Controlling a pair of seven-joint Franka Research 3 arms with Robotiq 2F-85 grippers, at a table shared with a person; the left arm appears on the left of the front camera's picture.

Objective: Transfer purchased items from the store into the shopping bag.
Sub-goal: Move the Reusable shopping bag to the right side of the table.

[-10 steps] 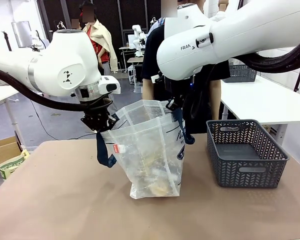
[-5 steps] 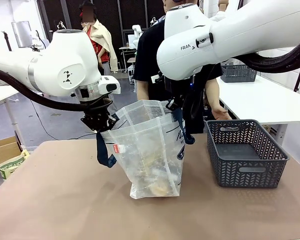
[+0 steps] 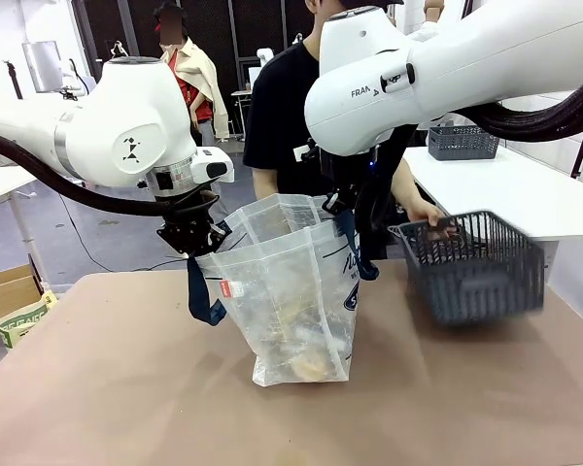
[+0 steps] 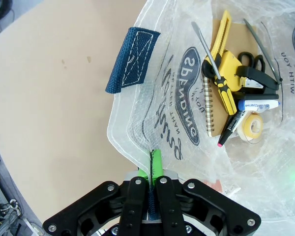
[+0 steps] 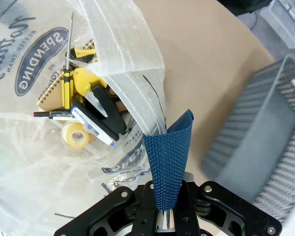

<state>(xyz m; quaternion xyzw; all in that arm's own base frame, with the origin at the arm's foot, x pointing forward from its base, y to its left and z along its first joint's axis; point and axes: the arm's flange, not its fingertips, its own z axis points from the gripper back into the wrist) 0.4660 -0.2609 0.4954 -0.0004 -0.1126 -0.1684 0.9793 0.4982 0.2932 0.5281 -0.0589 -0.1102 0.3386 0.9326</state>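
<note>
The front camera sits on the robot's side and looks across the table at a person. Each wrist camera looks down from very close into the shopping bag. All three views share that bag.

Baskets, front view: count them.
2. The near basket, held by a person's hand right of the bag; the far basket on a white table. Arms may hide others.

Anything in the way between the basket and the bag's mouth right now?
Yes, the right gripper and its arm. The left gripper, shut on the rim of the shopping bag, and the right gripper, shut on its strap, hold the mouth open. A person's hand holds the basket lifted, right of the bag.
</note>
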